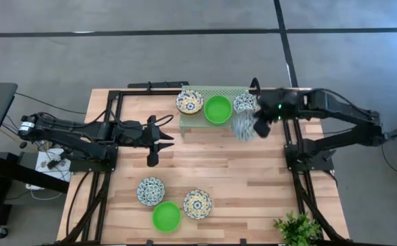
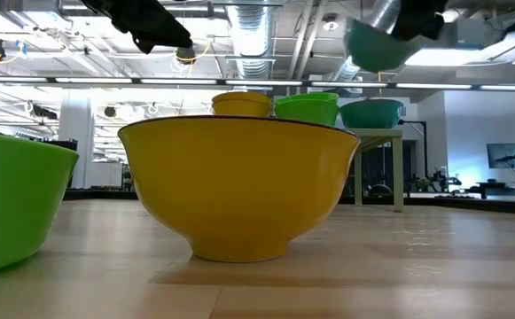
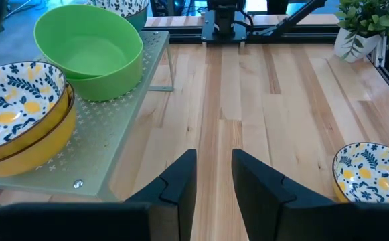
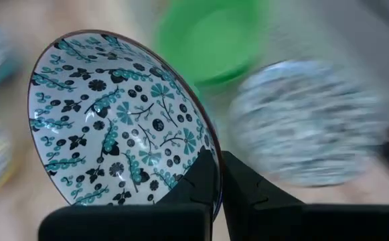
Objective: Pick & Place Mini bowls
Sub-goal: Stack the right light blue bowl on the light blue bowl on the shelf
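My right gripper is shut on a white bowl with a blue-green pattern, held in the air just off the near side of the green mesh rack. On the rack stand a yellow-centred bowl, a plain green bowl and a blue-green patterned bowl. Near the table's front edge rest a blue-green bowl, a yellow-centred bowl and a green bowl. My left gripper hovers open left of the rack, touching nothing. My right gripper pinches the patterned bowl by its rim, one finger inside the bowl and one outside. The bowl is tilted somewhat, its patterned inside facing mostly up. It hangs clear of the table and rack, teal underside showing high in the low view.
A potted plant stands at the table's near right corner. Black frame rails run along the left and right sides. Bare wood lies between the rack and the three near bowls. In the low view the yellow bowl fills the foreground.
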`<state>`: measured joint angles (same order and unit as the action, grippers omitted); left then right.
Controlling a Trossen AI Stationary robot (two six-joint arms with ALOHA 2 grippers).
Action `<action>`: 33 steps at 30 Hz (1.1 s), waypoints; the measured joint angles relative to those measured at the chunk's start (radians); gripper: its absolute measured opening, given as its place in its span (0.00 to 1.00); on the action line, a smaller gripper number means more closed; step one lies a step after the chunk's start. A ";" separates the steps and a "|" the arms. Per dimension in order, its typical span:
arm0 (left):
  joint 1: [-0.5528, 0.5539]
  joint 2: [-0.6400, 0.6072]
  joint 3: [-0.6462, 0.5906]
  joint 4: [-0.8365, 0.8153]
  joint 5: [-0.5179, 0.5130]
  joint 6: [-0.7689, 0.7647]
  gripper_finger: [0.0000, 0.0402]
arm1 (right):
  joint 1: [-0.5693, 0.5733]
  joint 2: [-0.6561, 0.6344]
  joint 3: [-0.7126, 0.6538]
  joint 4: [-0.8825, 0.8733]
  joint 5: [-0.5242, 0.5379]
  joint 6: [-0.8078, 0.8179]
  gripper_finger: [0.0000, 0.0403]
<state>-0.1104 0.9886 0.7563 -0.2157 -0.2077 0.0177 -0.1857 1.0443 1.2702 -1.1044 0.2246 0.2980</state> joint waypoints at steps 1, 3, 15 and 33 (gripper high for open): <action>0.000 0.000 0.000 0.000 0.000 0.000 0.24 | -0.030 0.000 0.009 -0.001 0.022 0.006 0.01; 0.000 0.000 0.000 0.000 0.000 0.000 0.24 | -0.095 0.003 0.024 -0.001 0.043 0.034 0.01; 0.000 0.000 0.000 0.000 0.000 0.000 0.24 | -0.423 0.084 0.032 -0.085 -0.113 0.119 0.01; 0.000 0.000 0.000 0.007 0.000 0.000 0.24 | -0.550 0.220 0.032 -0.084 -0.229 -0.009 0.07</action>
<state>-0.1107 0.9886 0.7563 -0.2085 -0.2077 0.0177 -0.7353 1.2641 1.3018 -1.1884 -0.0043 0.2886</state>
